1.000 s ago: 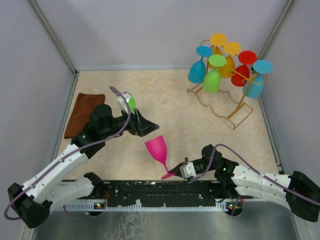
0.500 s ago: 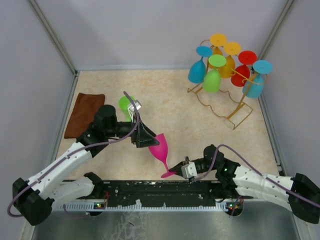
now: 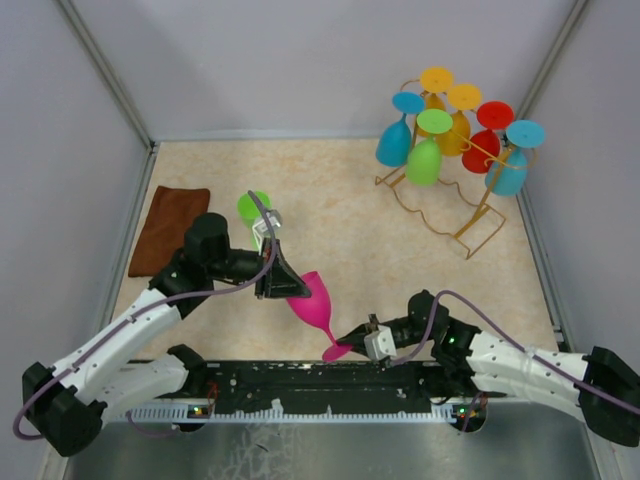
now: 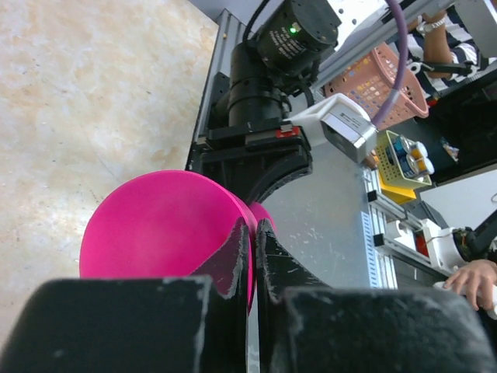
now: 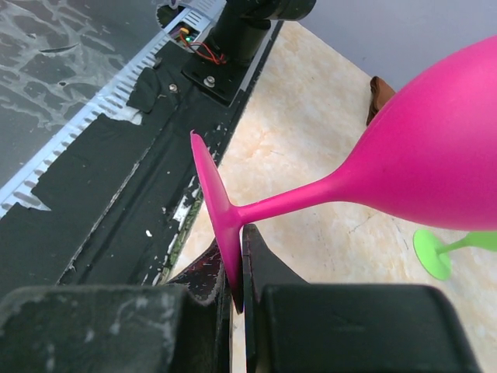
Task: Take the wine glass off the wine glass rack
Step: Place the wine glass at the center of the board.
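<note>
A pink wine glass [image 3: 312,300] hangs tilted above the table's front, held between both arms. My left gripper [image 3: 293,289] is shut on the rim of its bowl [image 4: 155,225], one finger inside and one outside. My right gripper [image 3: 351,343] is shut on the edge of its round foot [image 5: 208,183], with the stem running up to the left. The golden wire wine glass rack [image 3: 484,212] stands at the back right, apart from both grippers, with several coloured glasses hanging upside down on it.
A green glass [image 3: 252,206] rests on the table just behind my left wrist. A brown cloth [image 3: 168,228] lies at the left side. Grey walls close off the back and both sides. The black base rail [image 3: 320,385] runs along the near edge.
My left gripper came away from the green glass, swung to the pink glass's bowl and closed on its rim. The right gripper kept its hold on the foot.
</note>
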{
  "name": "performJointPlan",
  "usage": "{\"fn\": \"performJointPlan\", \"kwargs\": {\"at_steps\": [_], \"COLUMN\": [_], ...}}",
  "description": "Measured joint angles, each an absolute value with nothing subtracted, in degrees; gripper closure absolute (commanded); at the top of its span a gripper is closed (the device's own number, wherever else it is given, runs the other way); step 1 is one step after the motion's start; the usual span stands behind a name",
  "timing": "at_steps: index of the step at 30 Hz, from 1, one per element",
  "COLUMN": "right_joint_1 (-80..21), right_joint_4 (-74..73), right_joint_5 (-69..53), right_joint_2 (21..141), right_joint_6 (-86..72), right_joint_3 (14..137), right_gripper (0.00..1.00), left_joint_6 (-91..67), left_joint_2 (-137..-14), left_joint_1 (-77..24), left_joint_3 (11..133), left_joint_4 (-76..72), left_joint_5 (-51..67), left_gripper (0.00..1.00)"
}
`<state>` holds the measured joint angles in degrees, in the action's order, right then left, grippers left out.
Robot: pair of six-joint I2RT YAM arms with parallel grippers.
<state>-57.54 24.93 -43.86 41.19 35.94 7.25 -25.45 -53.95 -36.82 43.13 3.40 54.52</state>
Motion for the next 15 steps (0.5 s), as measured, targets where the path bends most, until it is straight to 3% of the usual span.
{"fn": "performJointPlan", "kwargs": {"at_steps": [5,12,15], "right_joint_1": [-57.6,-57.5,-57.5], "right_joint_4": [25.7,25.7,26.8], "right_joint_5": [-43.2,-39.9,-38.9], "right_joint_2": [41.7,41.6,41.1], "right_joint_6": [36.6,33.9,32.3], "right_joint_3": [7.2,7.2,7.1], "right_gripper": [0.88,0.40,0.31], "left_joint_6": [-25.1,-21.8,-19.7], "left_joint_2": [-52.8,-51.2,-51.5], "left_joint_1": [-36.8,-37.0,-37.0], "left_joint_3": [43.1,44.9,48.7], "left_joint_4": [3.5,8.6,13.4], "left_joint_5": [56.1,51.4,46.1], "left_gripper": [1.00,1.00,1.00]}}
